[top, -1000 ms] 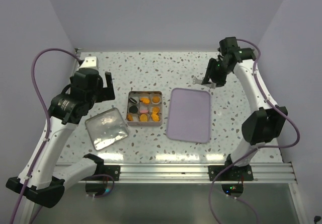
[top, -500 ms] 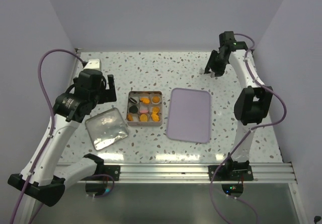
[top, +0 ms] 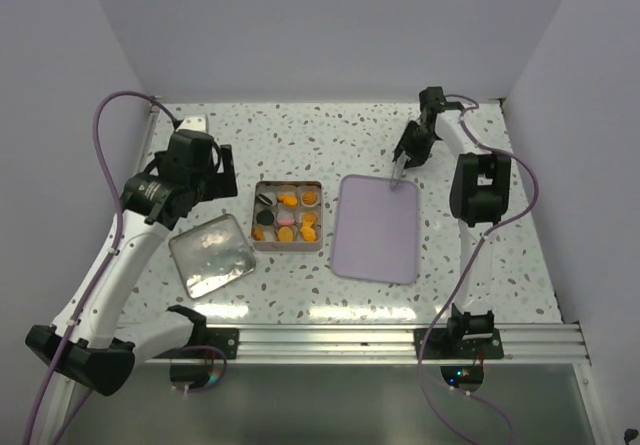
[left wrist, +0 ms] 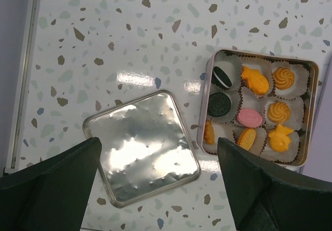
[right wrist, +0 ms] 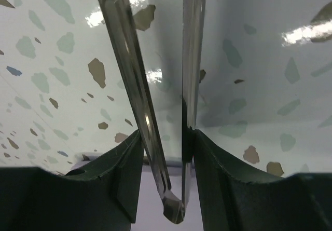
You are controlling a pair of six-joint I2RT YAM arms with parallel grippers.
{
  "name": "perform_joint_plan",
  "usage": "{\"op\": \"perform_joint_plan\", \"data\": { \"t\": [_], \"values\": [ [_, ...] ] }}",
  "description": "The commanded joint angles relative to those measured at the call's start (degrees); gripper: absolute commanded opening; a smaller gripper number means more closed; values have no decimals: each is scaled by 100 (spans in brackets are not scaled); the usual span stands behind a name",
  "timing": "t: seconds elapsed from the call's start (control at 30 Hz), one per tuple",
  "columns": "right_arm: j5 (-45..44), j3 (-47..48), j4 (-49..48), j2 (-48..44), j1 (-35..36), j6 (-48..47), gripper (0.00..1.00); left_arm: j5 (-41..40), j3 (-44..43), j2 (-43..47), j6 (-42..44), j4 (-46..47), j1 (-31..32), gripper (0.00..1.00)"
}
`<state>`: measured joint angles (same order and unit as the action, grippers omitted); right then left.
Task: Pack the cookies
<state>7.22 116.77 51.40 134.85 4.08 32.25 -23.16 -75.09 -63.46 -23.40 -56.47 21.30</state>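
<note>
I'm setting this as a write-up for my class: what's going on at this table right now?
Two robot arms are packing cookies. Nine cookies sit in paper cups in the open tin, and its lid lies flat on the table beside it. The right gripper holds metal tongs near the far edge of the purple tray. The left gripper hangs open above the lid and tin, holding nothing.
</note>
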Motion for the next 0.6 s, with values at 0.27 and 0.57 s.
{"op": "perform_joint_plan", "data": {
  "t": [0.27, 0.57],
  "values": [
    [1035, 839, -692, 903, -144, 808, 45, 198, -102, -517, -104, 461, -100, 100],
    [1737, 741, -1474, 1025, -293, 1705, 47, 268, -85, -545, -95, 470, -152, 100]
  ]
}}
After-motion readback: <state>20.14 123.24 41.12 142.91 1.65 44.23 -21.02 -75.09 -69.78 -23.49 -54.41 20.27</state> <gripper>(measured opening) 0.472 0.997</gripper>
